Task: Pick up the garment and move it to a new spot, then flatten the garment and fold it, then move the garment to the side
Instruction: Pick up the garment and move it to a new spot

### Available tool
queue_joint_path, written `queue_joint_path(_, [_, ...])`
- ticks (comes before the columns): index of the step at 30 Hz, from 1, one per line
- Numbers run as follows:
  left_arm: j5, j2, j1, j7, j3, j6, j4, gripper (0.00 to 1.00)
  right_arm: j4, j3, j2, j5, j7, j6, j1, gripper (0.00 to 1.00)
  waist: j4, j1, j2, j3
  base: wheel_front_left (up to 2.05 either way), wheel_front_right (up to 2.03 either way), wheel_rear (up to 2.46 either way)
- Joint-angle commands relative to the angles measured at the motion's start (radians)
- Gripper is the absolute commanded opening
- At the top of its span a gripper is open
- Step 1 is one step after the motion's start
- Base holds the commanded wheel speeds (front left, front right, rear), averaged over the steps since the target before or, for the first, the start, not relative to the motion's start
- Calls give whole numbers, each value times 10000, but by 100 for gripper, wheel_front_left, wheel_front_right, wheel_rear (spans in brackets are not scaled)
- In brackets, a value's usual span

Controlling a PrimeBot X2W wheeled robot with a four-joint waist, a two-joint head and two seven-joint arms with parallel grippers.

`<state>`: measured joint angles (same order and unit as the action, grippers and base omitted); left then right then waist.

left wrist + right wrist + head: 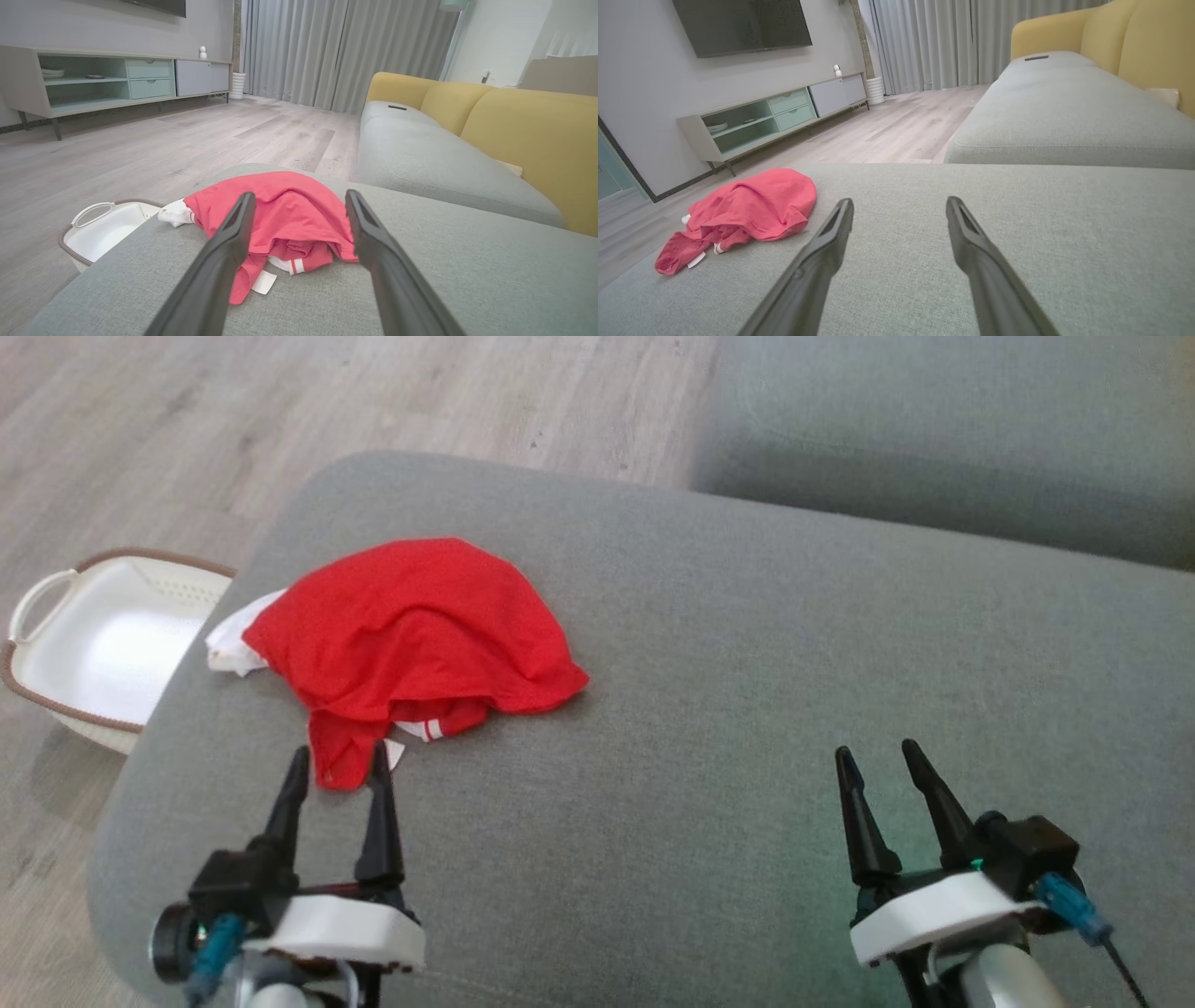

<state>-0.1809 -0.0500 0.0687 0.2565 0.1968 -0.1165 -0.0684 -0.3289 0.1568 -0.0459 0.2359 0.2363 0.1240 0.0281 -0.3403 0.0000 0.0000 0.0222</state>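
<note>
**Garment on ottoman, both grippers in motion.** A red garment [411,635] of soft, thin knit lies crumpled in a low, rounded mound on the left part of a grey ottoman [728,728]. The ottoman has coarse woven upholstery and rounded corners. White-striped trim and a white label show at the garment's near edge, and a bunch of white fabric [233,639] at its left edge. The left gripper [339,749] has two tapered, matt black fingers spread wide, holding nothing. Its tips flank the garment's nearest flap; contact cannot be told. The right gripper [875,749] is likewise wide and empty, over bare upholstery well apart from the garment. A white perforated plastic basket [140,553] with a brown rim stands on the pale wood-grain floor [187,411] beside the ottoman. A grey sofa seat [934,429] lies beyond.
</note>
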Motion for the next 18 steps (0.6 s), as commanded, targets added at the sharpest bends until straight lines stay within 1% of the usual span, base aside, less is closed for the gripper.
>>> queue_joint_path(1, [-162,-3,-569,53,-435,-64,354,100,392,248,-43,-108,-46,67,471,100,161,0,0,-276,0,0,0])
queue_joint_path(6, [-18,-3,-1203,53,-769,78,289,100,906,150,-43,-477,-312,67,936,100,366,0,0,-1100,0,0,0])
queue_joint_path(10, [198,-159,-2002,53,-1369,285,-114,100,1443,-169,-43,-758,-563,67,1204,100,544,0,0,-1845,0,0,0])
queue_joint_path(13, [363,-558,-2801,53,-1563,635,-884,100,1868,-448,-43,-986,-766,67,1312,100,665,0,0,-2358,0,0,0])
queue_joint_path(16, [430,-1068,-3767,12,-1569,1074,-2124,100,2280,-705,-43,-1213,-987,67,1381,100,788,0,0,-2810,0,0,0])
queue_joint_path(18, [369,-1369,-4475,-245,-1516,1439,-3030,100,2529,-841,-43,-1355,-1132,67,1427,100,877,0,0,-3090,0,0,0])
